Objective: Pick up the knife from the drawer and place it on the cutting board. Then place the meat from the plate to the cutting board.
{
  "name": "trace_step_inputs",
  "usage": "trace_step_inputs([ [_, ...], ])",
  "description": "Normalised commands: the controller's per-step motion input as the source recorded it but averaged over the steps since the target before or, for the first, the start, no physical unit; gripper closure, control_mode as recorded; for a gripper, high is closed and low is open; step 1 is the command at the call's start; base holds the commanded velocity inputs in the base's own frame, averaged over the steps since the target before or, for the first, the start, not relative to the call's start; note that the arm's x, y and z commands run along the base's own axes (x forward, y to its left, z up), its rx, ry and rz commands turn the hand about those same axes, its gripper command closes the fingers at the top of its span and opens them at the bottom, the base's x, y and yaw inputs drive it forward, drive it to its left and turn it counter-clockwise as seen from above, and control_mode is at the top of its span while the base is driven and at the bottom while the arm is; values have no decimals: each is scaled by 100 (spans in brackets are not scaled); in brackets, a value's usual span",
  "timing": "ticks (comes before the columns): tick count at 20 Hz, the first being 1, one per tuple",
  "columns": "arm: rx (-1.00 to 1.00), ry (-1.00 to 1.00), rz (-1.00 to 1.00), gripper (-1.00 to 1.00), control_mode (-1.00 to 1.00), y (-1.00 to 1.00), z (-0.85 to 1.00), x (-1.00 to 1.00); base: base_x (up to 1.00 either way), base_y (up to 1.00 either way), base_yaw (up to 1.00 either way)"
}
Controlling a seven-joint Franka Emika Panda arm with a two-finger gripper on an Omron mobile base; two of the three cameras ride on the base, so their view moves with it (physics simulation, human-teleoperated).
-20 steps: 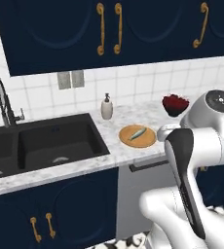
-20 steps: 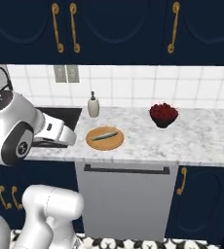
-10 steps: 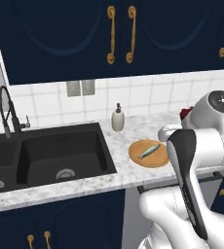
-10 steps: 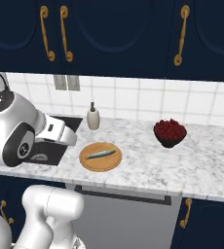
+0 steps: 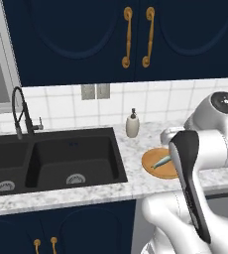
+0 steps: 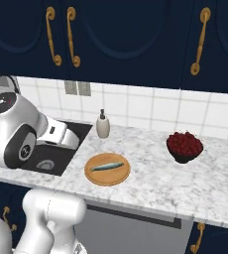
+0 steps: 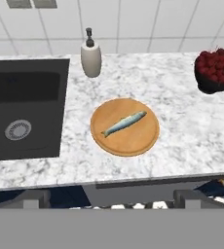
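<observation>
- Navy-blue upper cabinets (image 6: 136, 34) with long brass handles (image 5: 128, 37) hang over a white tiled wall (image 6: 150, 106), and navy lower doors (image 5: 61, 230) sit under the counter
- White-and-grey marble counter (image 7: 182, 146) runs the width of the kitchen
- Black double sink (image 5: 51, 158) is set into the counter at the left, with a curved black faucet (image 5: 18, 111) behind it and a round drain (image 7: 18, 130) in the near basin
- Grey appliance panel (image 6: 131, 233) sits below the counter edge, under the plate
- Round orange-tan plate (image 7: 143, 136) lies flat on the marble just right of the sink, near the front edge
- Dark bowl of red fruit (image 6: 184, 146) stands on the counter well to the right of the plate
- Pale soap dispenser (image 7: 90, 56) with a dark pump stands upright by the back wall, beside the sink's rear corner
- Slim silvery-green meat (image 7: 124, 123), fish-shaped, lies diagonally across the middle of the plate
- Gripper (image 7: 112, 202) is held back from the counter and above its front edge, facing the plate; its two dark tips stand wide apart with nothing between them
- Two grey wall outlets (image 5: 96, 91) sit on the tiles above the sink
</observation>
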Motion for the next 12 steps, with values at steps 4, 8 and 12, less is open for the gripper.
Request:
trace_step_inputs([
  [4,10,25,-5,-100,-100,-4,-48,15,0,0,0],
  [8,13,23,-22,-100,-100,-19,-54,63,0,0,0],
  [12,2,18,-26,-100,-100,-13,-32,73,0,0,0],
])
